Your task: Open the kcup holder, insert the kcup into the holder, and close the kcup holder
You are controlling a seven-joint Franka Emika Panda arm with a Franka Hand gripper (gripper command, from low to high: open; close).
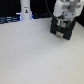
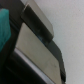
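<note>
The black thing at the back of the table, toward the exterior view's right, is my gripper; no kcup holder is seen. My white arm comes down from above, and my gripper (image 1: 63, 21) is over the bare white table. Its black fingers are in view, but whether it is open or shut does not show. The wrist view shows my gripper's black fingers (image 2: 56, 52) at close range, with two pale pads (image 2: 38, 20) on them. A teal-green patch (image 2: 4, 30) sits at that picture's edge; it may be the kcup's top, but I cannot tell.
A tall white bottle-shaped object (image 1: 25, 10) stands at the back toward the exterior view's left, against a dark strip (image 1: 10, 20). The white table (image 1: 35, 55) spreads in front of my gripper.
</note>
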